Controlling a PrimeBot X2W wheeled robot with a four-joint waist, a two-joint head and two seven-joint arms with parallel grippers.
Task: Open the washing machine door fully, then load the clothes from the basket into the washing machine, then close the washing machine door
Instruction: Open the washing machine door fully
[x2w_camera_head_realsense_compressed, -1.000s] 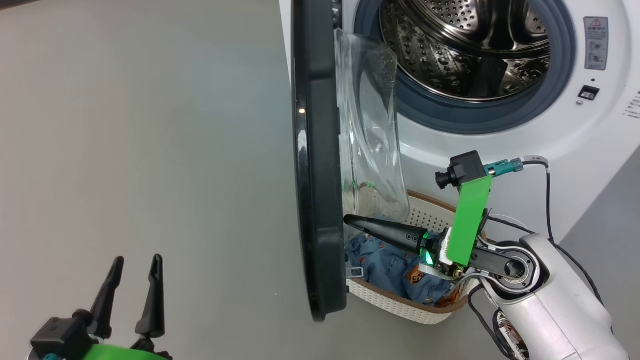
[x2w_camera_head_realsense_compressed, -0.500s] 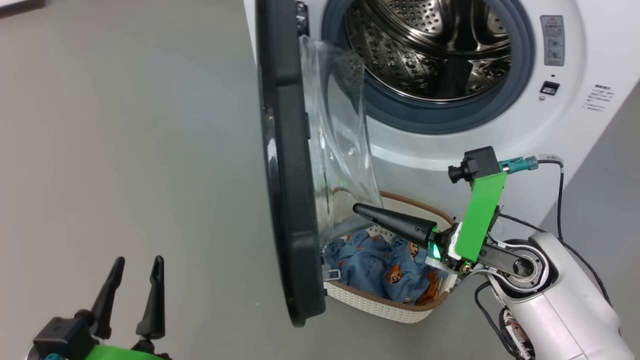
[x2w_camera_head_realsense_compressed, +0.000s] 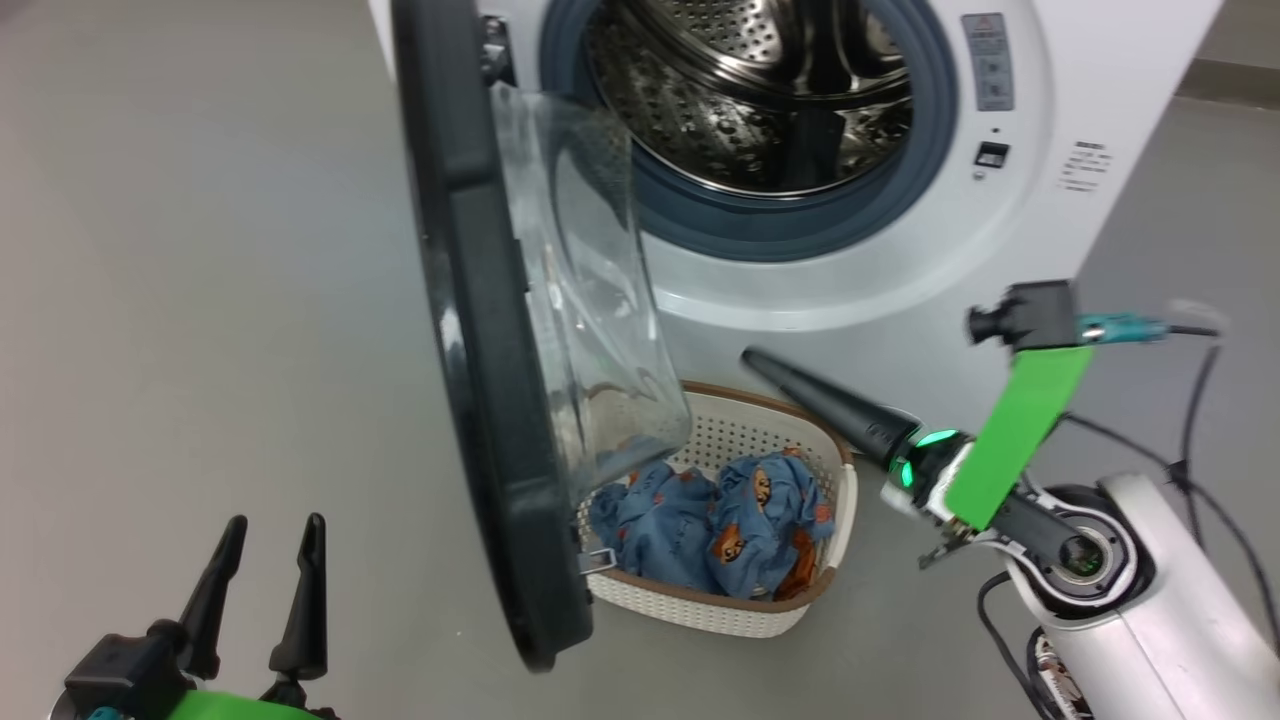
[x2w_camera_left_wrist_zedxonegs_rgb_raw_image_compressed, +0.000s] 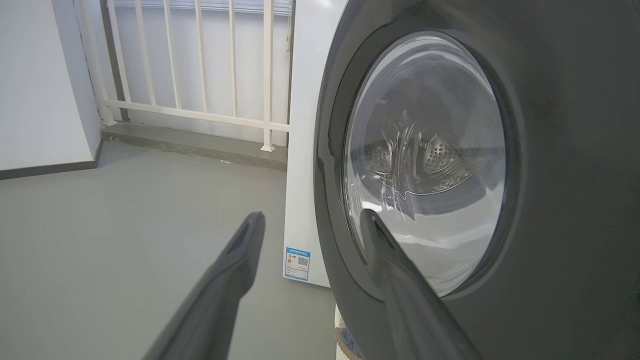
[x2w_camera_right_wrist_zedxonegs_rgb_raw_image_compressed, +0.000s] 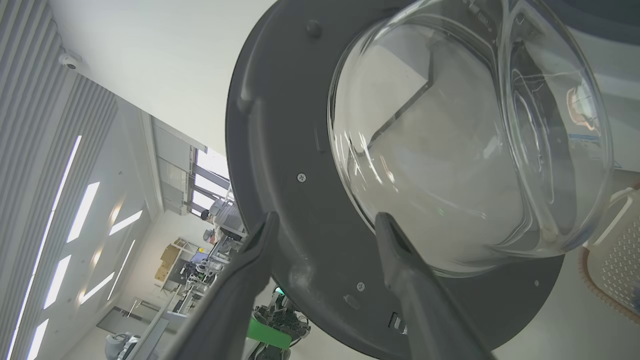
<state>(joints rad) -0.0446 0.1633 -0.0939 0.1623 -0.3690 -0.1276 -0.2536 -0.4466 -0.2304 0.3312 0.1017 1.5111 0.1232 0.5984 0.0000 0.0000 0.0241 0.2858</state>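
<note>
Right gripper (x2w_camera_right_wrist_zedxonegs_rgb_raw_image_compressed: 325, 216) jaws wide apart, empty; washing machine door (x2w_camera_head_realsense_compressed: 470, 330) near, on its left. Left gripper (x2w_camera_head_realsense_compressed: 277, 520) spread, empty, door farther right.

Blue clothes (x2w_camera_head_realsense_compressed: 690, 525) with orange-brown bears; cream basket (x2w_camera_head_realsense_compressed: 700, 612), brown rim; black-rimmed door (x2w_camera_head_realsense_compressed: 480, 380); white washing machine (x2w_camera_head_realsense_compressed: 850, 300).

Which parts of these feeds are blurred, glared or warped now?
Head view: the right wrist camera and cable are motion-smeared; the glass bowl of the washing machine door warps the basket rim behind it. Left wrist view: sharp, though the glass bends the drum image. Right wrist view: highlights streak the glass, bright light panels at left.
</note>
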